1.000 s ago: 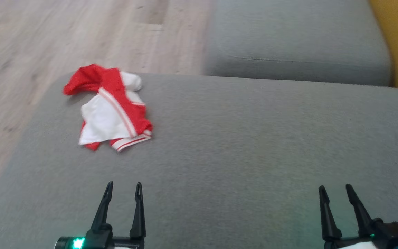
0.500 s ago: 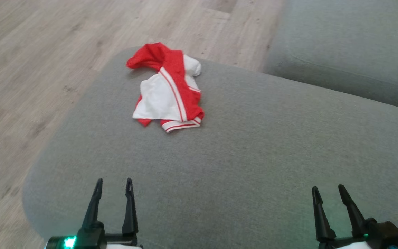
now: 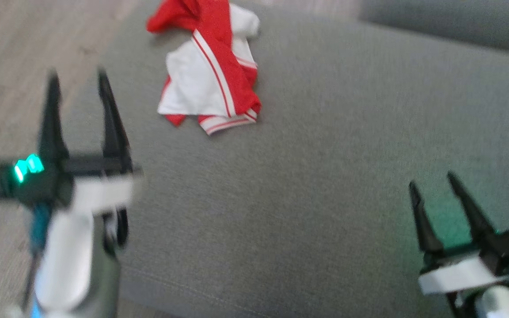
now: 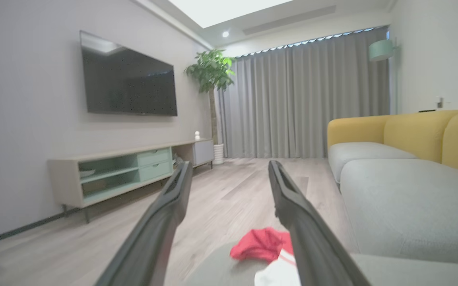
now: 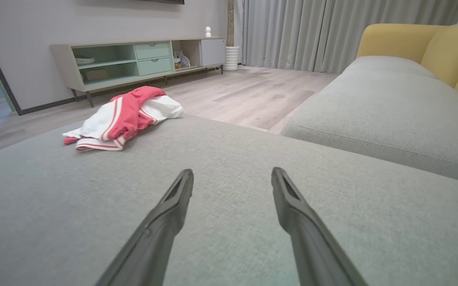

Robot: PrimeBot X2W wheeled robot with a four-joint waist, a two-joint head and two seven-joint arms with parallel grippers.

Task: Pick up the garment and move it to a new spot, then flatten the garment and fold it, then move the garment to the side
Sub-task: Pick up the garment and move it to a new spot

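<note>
Near the far left corner of the grey cushion, crumpled in a heap: the red-and-white garment, white panel up, red band with white stripes running across it, striped hem toward the robot. Touches neither gripper. At the cushion's left edge, blurred and high in the head view: the left gripper, fingers spread wide, nothing between them, tips short of the garment and to its left. From the left wrist: same spread of the left gripper, red folds of the garment low between the fingers and partly behind one of them; beyond, wood floor, a wall-mounted television, a potted plant, grey curtains and a yellow sofa back. Lower right, over bare cushion: the right gripper, likewise gaping and empty, well apart from the garment. From the right wrist: right gripper low over the grey fabric, garment far ahead to the left, a low media console against the wall behind.
</note>
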